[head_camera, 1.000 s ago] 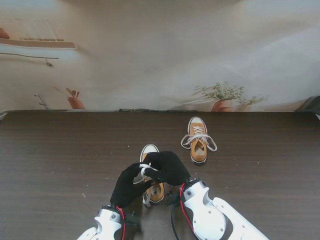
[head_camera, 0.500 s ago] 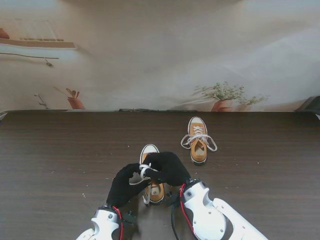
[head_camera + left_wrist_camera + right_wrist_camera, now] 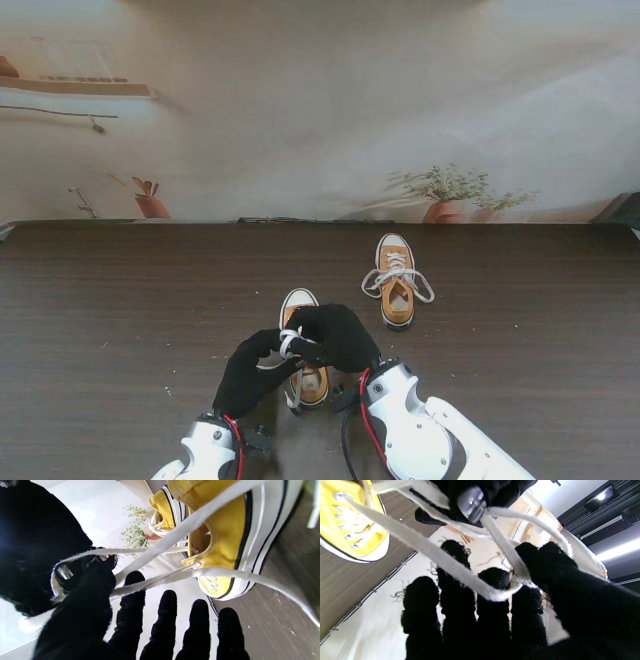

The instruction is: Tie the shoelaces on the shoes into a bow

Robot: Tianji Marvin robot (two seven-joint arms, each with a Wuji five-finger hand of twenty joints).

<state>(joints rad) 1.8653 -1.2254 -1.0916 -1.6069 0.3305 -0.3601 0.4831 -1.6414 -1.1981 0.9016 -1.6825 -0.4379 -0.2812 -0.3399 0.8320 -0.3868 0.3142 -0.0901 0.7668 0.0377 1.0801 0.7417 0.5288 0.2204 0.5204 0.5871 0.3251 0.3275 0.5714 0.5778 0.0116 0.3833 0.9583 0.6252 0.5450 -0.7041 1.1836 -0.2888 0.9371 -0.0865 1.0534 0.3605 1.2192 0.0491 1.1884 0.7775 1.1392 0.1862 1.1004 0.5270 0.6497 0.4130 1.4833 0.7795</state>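
Note:
A yellow sneaker [image 3: 302, 345] with a white toe cap lies close to me, mostly covered by my two black-gloved hands. My left hand [image 3: 250, 372] pinches a loop of white shoelace [image 3: 160, 581] between thumb and forefinger, its other fingers spread. My right hand [image 3: 338, 336] meets it from the right, with lace [image 3: 460, 562] held against its thumb and looped over its fingers. The same sneaker [image 3: 222, 540] fills the left wrist view, laces stretched taut. A second yellow sneaker [image 3: 396, 281] stands farther away to the right, its white laces [image 3: 398, 276] lying in a loose bow.
The dark wood-grain table [image 3: 120, 330] ends at a printed backdrop [image 3: 320, 110] with potted plants. Small pale crumbs dot the table top near the far shoe.
My left hand has slid slightly nearer to me and leftward, drawing the lace loop out a little. The right hand and both shoes stay where they were.

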